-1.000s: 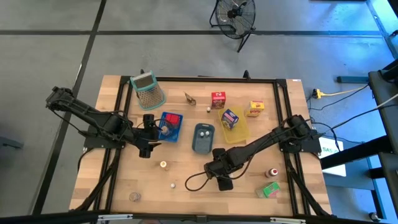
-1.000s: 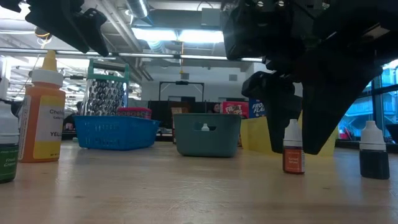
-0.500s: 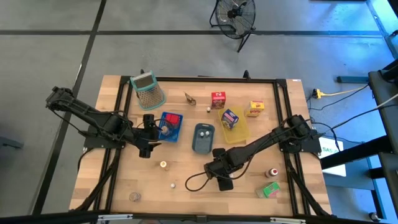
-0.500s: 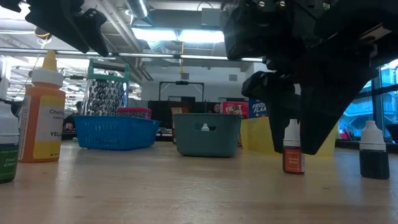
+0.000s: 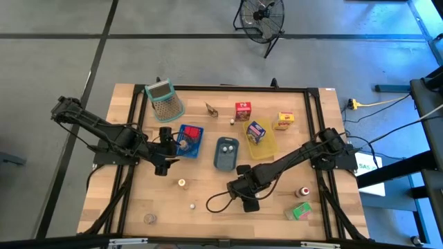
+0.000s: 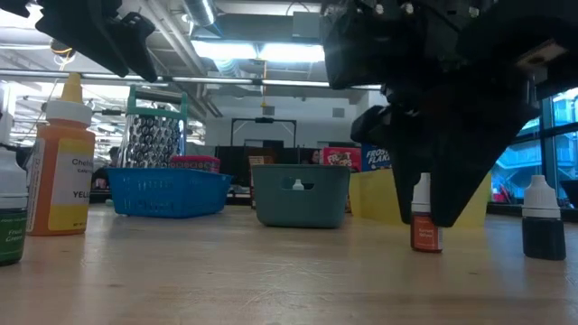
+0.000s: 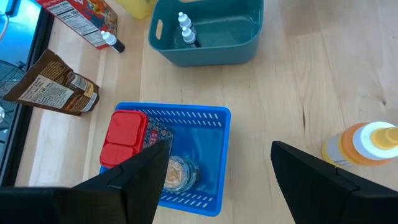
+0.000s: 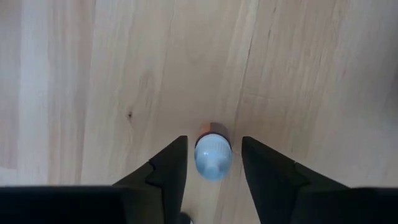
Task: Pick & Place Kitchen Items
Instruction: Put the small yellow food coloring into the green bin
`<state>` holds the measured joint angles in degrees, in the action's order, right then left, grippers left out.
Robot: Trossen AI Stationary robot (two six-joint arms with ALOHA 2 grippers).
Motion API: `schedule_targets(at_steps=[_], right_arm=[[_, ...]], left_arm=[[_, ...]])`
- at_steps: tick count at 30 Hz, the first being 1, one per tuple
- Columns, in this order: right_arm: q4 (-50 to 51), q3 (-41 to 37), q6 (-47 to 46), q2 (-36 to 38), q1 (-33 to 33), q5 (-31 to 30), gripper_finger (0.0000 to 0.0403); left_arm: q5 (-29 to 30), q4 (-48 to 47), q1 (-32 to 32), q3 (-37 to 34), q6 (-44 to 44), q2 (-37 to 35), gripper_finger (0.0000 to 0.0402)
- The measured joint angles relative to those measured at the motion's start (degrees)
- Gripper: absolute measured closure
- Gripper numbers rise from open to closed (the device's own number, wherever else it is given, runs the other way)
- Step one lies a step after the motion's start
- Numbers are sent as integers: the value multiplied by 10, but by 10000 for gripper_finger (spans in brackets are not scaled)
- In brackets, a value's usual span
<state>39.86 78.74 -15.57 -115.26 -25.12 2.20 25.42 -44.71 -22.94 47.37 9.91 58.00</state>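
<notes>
Left gripper (image 7: 214,171) hovers spread above the blue basket (image 7: 211,146), at nine o'clock. At six o'clock, the right gripper (image 8: 213,163), fingers apart, is closing around the small brown dropper bottle (image 8: 212,154) standing on the table; a grasp seems imminent.

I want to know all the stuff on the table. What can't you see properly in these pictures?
- High view: small bottle hidden under right gripper.
- Low view: orange-brown dropper bottle partly behind that gripper.
- Left wrist view: round item in blue basket partly behind a finger; yellow bottle cut off by picture edge.
</notes>
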Motion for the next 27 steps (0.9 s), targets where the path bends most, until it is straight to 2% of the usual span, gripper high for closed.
schedule_targets(at_steps=[27], right_arm=[[0,0,-1,-3,0,4,314]], left_arm=[[0,0,0,0,0,0,123]])
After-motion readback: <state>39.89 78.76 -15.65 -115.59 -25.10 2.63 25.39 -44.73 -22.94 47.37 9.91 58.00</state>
